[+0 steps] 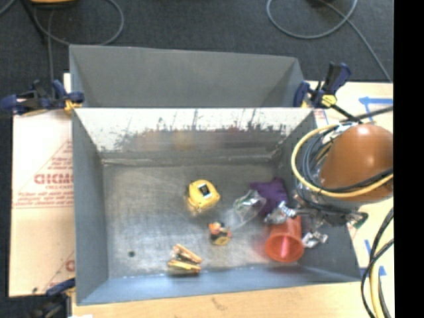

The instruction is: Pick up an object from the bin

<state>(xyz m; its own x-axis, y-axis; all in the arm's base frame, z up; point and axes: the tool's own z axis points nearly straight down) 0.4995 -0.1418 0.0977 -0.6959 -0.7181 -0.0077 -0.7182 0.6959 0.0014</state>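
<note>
Well, end effector (pixel 299 225) down at the bin's (pixel 139 211) right end, nothing lifted yet.
It sits right against the red cup (pixel 282 246); open or closed, can't tell. Purple lump (pixel 271 192) and clear piece (pixel 245 207) lie just beside, tape measure (pixel 203 195) and pegs (pixel 183 260) well apart. Grip and lift are still to do, I'd judge.

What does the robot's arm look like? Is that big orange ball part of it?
Yes! The arm's wrist wears a round, shiny orange-brown cover. Yellow, black and white cables loop around it like rings. Underneath sits the gripper, made of small silvery metal parts.
</note>
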